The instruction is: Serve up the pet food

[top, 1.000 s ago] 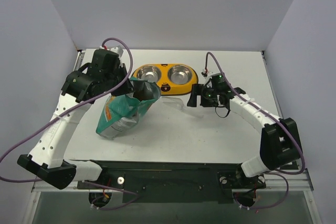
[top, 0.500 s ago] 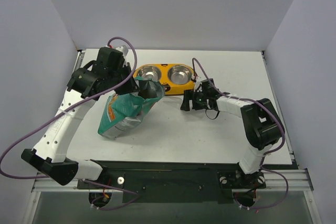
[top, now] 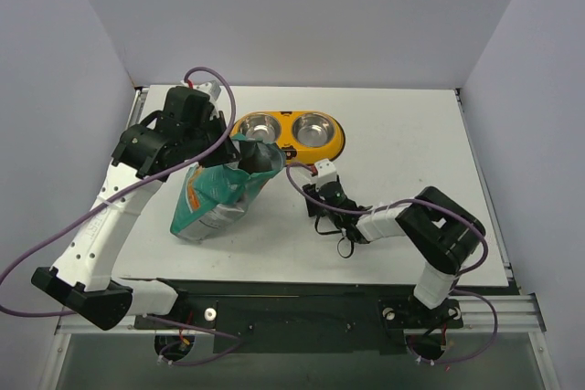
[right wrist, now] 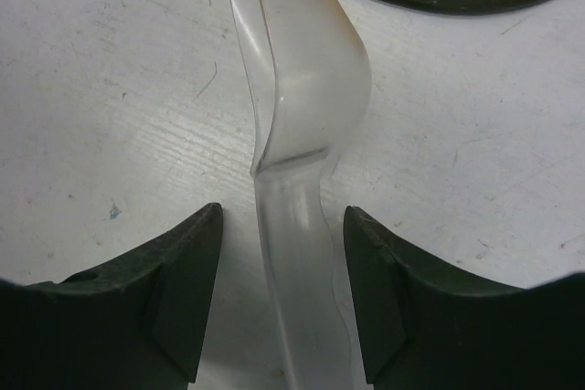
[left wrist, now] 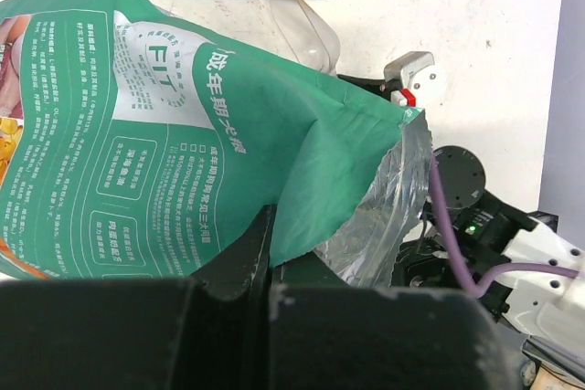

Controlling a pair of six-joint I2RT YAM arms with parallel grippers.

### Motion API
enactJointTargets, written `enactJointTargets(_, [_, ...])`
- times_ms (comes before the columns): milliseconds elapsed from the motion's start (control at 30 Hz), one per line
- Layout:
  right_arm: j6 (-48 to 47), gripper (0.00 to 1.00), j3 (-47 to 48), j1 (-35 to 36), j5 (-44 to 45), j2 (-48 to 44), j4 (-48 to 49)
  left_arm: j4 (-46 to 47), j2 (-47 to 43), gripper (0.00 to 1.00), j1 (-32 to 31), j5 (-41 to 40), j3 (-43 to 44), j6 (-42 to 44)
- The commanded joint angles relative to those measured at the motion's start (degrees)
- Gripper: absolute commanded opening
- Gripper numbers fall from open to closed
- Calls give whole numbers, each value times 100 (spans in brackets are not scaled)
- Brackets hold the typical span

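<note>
While the right gripper (right wrist: 283,262) straddles the clear scoop (right wrist: 302,70) handle, fingers apart and not touching, an off-centre closure could skid it aside. The left gripper (left wrist: 265,267) pinches the bag (left wrist: 137,162) rim; pet food is unseen, presumably inside, and slippage would spill it.

On the green bag (left wrist: 137,134), seen from the left wrist: "FIT" in green capitals inside a pale rounded badge (left wrist: 167,79); just right of it, large white Chinese characters (left wrist: 239,109) running down the slant, apparently 成年期犬粮. Lower down, small framed blocks of Chinese print (left wrist: 128,175), too fine to read. From above, bag print too small to make out.
</note>
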Motion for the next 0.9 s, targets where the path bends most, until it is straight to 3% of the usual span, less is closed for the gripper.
enactJointTargets(0, [0,50,-179,227,802,601,800,271,-133,0,19,15,-1,154])
enactJointTargets(133, [-97,45,-56,289,1248,1015,1134,122,-133,0,10,-46,-1,268])
enactJointTargets(267, [-18,23,-152,298,1540,946,1266,95,-185,0,19,-73,-54,259])
enactJointTargets(300, [86,12,-205,307,1549,719,1188,69,-185,0,10,-73,-54,242])
enactJointTargets(333, [166,7,-231,307,1531,560,1039,77,-185,0,19,-73,-54,207])
enactJointTargets(467, [833,0,-223,421,1513,-670,-471,183,-255,0,10,-73,-71,66])
enactJointTargets(500, [1130,0,-197,430,1427,-1159,-1222,218,-299,0,10,-82,-124,22])
enactJointTargets(733, [2398,0,585,412,-14,-3368,-5416,402,-712,0,2,-310,-677,-171])
enactJointTargets(867, [2830,0,1270,-139,-1260,-4142,-7341,657,-932,0,-7,-275,-1011,-294])
